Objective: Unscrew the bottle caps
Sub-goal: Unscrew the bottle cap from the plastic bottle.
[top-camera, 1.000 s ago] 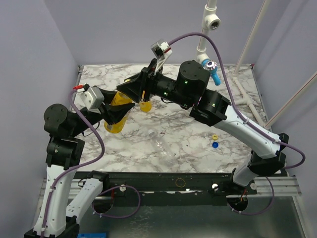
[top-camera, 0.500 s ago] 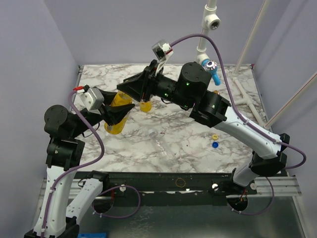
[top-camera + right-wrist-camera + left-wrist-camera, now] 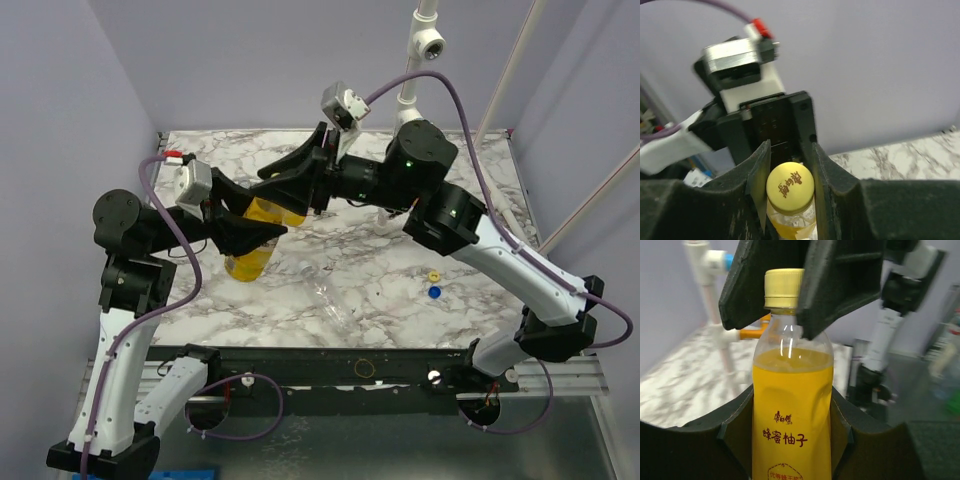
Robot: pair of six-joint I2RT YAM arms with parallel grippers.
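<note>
Gripping the yellow bottle (image 3: 792, 390) around its labelled body, the left gripper (image 3: 266, 215) has its jaws clamped on either side of it. The right gripper (image 3: 790, 189) has its jaws closed on the yellow cap (image 3: 790, 186), one finger pressed to each side of the rim.

Compared with a second ago, both grippers and the bottle between them have shifted toward 3 o'clock and slightly toward 6 o'clock, and the right arm's elbow has swung the same way. The cap, then glimpsed under the right fingers from overhead, still just shows in that view. The clear bottle (image 3: 326, 292) lying on the worktop (image 3: 230, 150) has not moved. Neither has the loose yellow cap (image 3: 433, 276) or the blue cap (image 3: 433, 292) just beside it.

The held bottle sits over the left-centre of the worktop, well apart from every edge; its base is well clear of the marble. The clear bottle lies near it at 5 o'clock. Bare marble opens at 12 o'clock up to the back wall and at 6 o'clock down to the near edge. The two loose caps lie close together at 4 o'clock, near the right forearm. A white pipe frame (image 3: 428, 42) stands at the 1 o'clock corner.
</note>
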